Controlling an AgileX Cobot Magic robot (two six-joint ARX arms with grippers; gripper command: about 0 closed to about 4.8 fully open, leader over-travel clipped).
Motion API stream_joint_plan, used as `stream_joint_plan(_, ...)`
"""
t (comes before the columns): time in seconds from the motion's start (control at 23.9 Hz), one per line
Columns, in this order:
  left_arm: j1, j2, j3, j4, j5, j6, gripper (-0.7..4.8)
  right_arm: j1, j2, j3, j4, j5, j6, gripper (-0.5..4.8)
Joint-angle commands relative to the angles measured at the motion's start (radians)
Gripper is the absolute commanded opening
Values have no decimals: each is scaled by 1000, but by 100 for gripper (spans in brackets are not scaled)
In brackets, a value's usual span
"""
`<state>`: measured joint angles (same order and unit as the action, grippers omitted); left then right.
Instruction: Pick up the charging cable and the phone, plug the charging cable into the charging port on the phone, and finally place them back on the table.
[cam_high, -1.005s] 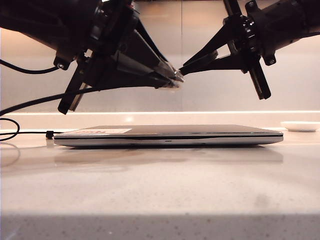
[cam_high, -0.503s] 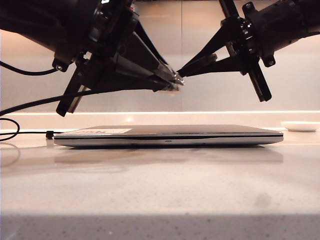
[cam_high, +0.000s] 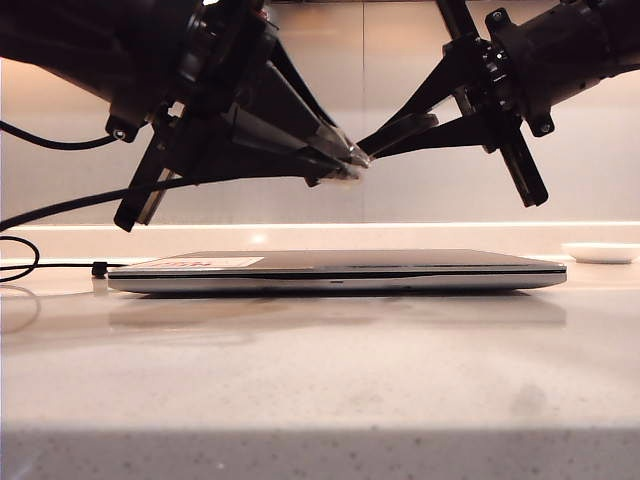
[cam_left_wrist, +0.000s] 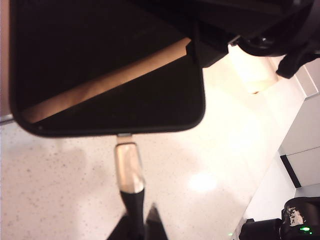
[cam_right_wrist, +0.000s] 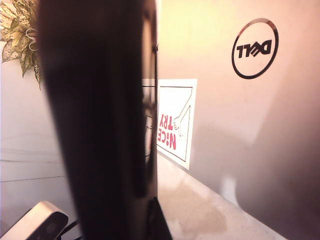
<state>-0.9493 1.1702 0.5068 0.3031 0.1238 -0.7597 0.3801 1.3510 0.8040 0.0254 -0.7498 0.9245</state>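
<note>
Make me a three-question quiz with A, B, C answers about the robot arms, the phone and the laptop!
1. Where is the laptop?
A) flat on the table
B) standing on its edge
C) leaning on the wall

2. What colour are the letters on the laptop's sticker?
A) blue
B) red
C) green

3. What is the left gripper doing?
A) hanging open
B) shut on the charging cable
C) shut on a cup

Answers:
1 A: it lies flat below both grippers, which meet in the air above it.
2 B: "NICE TRY" is printed in red.
3 B: it pinches the cable's black collar, with the plug at the edge of the phone held by the right gripper.
</note>
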Motion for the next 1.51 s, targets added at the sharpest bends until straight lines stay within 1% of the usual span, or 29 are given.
stream_joint_plan(0.04, 0, -4, 3, 47, -7, 5, -6, 16, -8, 8, 28, -26, 18, -6)
stream_joint_plan(0.29, 0, -4, 3, 51, -7, 6, -6, 16, -8, 8, 27, -38, 17, -6)
stream_joint_plan(0.42, 0, -4, 3, 51, -7, 31, -6, 16, -10, 8, 28, -39, -15, -6)
stream_joint_plan(0.5, 0, -4, 3, 51, -7, 31, -6, 16, -10, 8, 27, -43, -36, -6)
stream_joint_plan(0.75, 0, -4, 3, 51, -7, 31, -6, 16, -10, 8, 26, -103, -43, -6)
stream_joint_plan(0.88, 0, -4, 3, 51, -7, 31, -6, 16, -10, 8, 8, -97, 47, -6)
stream_joint_plan(1.05, 0, -4, 3, 51, -7, 31, -6, 16, -10, 8, -29, -94, 95, -6)
stream_joint_plan(1.26, 0, -4, 3, 55, -7, 30, -6, 16, -11, 8, -22, -94, 36, -6)
stream_joint_plan(1.42, 0, -4, 3, 62, -7, 30, -4, 16, -11, 8, -21, -86, 19, -6)
stream_joint_plan(1.51, 0, -4, 3, 62, -7, 30, 16, 16, -11, 8, -21, -84, 19, -6)
